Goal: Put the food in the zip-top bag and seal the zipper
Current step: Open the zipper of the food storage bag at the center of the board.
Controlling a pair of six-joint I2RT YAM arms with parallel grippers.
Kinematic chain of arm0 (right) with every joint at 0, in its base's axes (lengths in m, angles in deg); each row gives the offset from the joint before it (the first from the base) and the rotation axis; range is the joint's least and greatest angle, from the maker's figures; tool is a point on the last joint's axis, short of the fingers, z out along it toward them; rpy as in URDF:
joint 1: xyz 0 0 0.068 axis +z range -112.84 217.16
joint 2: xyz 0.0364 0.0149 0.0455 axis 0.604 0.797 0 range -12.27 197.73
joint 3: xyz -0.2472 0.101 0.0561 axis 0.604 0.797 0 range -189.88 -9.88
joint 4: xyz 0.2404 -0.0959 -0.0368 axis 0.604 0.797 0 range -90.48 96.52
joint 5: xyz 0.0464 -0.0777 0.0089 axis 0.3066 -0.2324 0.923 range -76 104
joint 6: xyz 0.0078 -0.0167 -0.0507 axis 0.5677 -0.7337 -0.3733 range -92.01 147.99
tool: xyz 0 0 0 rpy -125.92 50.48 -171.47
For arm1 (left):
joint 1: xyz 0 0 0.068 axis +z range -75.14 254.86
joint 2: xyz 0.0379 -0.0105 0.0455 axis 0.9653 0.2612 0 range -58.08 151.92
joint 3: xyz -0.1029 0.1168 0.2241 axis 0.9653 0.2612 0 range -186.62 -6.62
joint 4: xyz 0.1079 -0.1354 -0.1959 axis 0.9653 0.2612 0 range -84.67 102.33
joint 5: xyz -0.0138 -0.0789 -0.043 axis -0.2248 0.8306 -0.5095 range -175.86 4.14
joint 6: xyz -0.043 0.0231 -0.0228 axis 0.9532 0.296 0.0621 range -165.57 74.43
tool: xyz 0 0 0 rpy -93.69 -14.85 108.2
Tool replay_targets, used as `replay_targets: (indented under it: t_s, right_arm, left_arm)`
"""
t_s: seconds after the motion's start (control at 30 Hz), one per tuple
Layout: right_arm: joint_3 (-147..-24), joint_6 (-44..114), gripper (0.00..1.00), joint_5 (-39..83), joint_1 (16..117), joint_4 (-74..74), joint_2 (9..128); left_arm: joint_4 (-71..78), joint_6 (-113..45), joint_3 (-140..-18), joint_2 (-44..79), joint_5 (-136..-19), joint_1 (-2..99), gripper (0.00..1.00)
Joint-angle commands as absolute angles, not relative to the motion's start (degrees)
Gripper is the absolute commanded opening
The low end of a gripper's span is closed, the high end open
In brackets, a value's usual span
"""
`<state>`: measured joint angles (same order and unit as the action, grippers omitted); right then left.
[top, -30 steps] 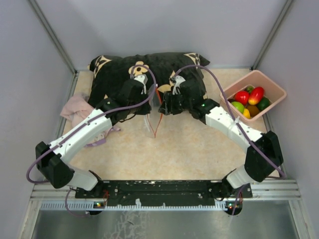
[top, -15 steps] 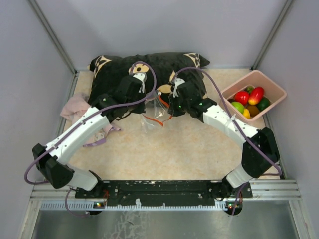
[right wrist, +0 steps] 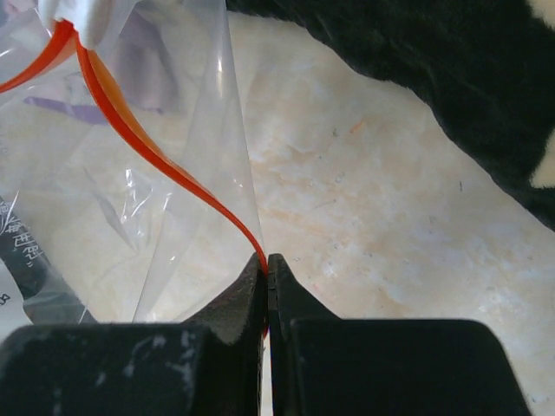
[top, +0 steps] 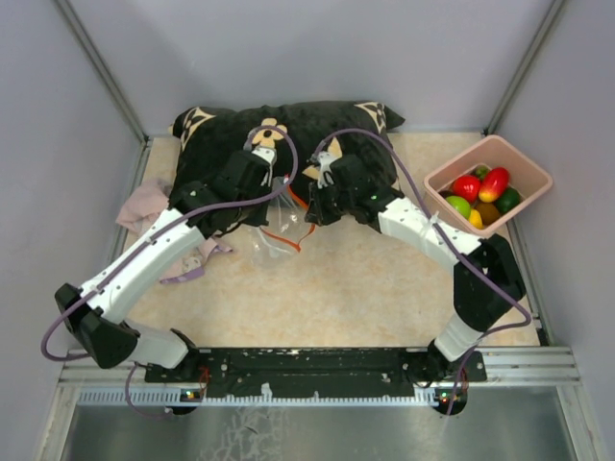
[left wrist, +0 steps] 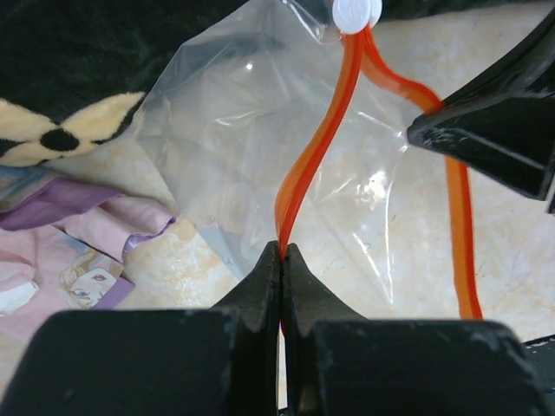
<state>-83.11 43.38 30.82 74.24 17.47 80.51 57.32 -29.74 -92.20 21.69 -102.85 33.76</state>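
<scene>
**Top view.**
- Small clear crinkly zip-top bag [top: 272,238]: hangs between the two arms over the middle of the table [top: 365,279]. It is near the far edge, just in front of a black flower-patterned pillow [top: 216,134].
- Food [top: 483,187], glossy red, green and yellow toy fruits: all in the pink rectangular plastic bin [top: 527,163] at the far right corner, none bagged yet.
- Crumpled pink cloth [top: 144,206]: at the left edge.

**Left wrist view.**
- Left gripper [left wrist: 283,260]: pinched tight on one lip of the thin red-orange zipper [left wrist: 316,152].
- White slider [left wrist: 354,12]: at the strip's far end.

**Right wrist view.**
- Right gripper [right wrist: 267,264]: clamped on the opposite lip.
- Likely purpose: with one lip each, the arms can spread the mouth for loading.
</scene>
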Motion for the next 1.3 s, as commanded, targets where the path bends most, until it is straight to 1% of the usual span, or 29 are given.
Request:
replay_targets:
  t_s: [0.0,0.13,0.27,0.47,0.5,0.7,1.07,1.17,1.27]
  right_arm:
    - [-80.1,42.5,0.00,25.0,74.3,15.2,80.5]
    - [-74.7,44.8,0.00,20.3,73.0,12.4,79.4]
    - [-68.7,48.4,0.00,21.5,69.6,8.1,77.5]
    - [-68.1,48.1,0.00,22.6,69.2,7.6,76.1]
    - [-68.3,47.9,0.02,23.2,69.1,7.6,75.9]
    - [-69.2,47.3,0.17,27.4,69.1,6.7,73.2]
    - [-71.3,46.3,0.48,28.4,69.1,10.2,66.3]
    - [-72.9,45.1,0.54,27.3,68.5,12.4,64.6]
    - [-76.3,42.4,0.59,22.6,66.5,18.0,63.4]
  left_arm:
    - [54.3,-31.6,-88.5,24.9,-102.6,33.6,0.00]
    - [50.4,-32.3,-86.8,28.9,-101.9,33.6,0.00]
    - [48.0,-34.1,-86.3,31.6,-99.1,33.6,0.00]
    - [46.2,-34.1,-86.2,30.4,-96.1,33.6,0.00]
    - [45.7,-34.6,-86.4,30.0,-95.4,33.6,0.00]
    - [43.9,-32.9,-87.8,30.7,-89.1,33.6,0.00]
    - [44.5,-32.6,-90.2,34.6,-91.1,33.6,0.00]
    - [44.4,-32.7,-90.1,35.0,-91.3,33.6,0.00]
    - [44.4,-32.8,-90.1,35.2,-91.2,33.6,0.00]
